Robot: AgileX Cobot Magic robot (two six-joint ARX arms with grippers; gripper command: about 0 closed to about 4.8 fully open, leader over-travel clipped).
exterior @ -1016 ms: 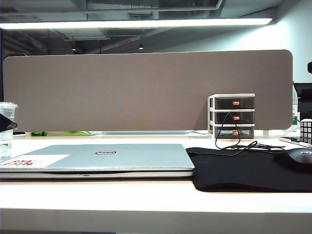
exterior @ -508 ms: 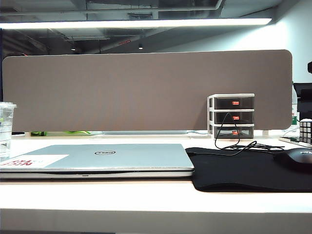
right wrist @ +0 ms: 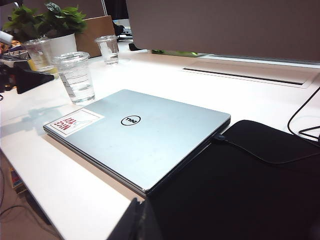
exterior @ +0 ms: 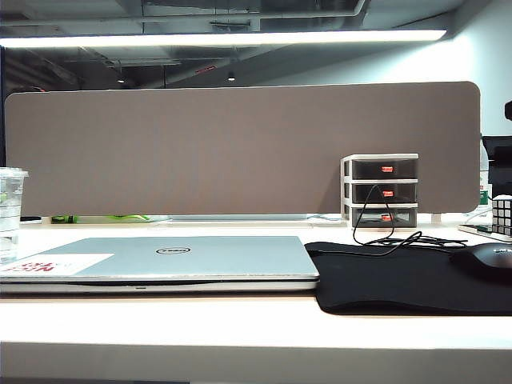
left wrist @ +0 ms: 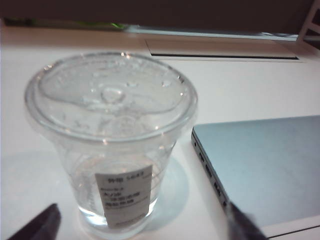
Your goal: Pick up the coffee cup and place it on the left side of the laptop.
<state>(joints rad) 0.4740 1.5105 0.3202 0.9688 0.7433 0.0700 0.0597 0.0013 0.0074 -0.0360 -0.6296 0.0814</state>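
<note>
Left of the laptop, coffee cup stands placed; left gripper spread, empty; right gripper parked, jaws shut.

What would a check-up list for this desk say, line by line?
Surface: white table, with the things below on it.
Job's things: coffee cup upright, lid on, beside the left edge of the closed laptop, not touching it.
Clutter: drawer unit, mouse pad, mouse, puzzle cube, two more cups, plant.
Grippers: left gripper open, near the coffee cup, holding nothing; right gripper looks shut, over the near edge of the mouse pad.
Cables: black cable loops in front of the drawer unit.
Surroundings: brown partition, ceiling light.
</note>
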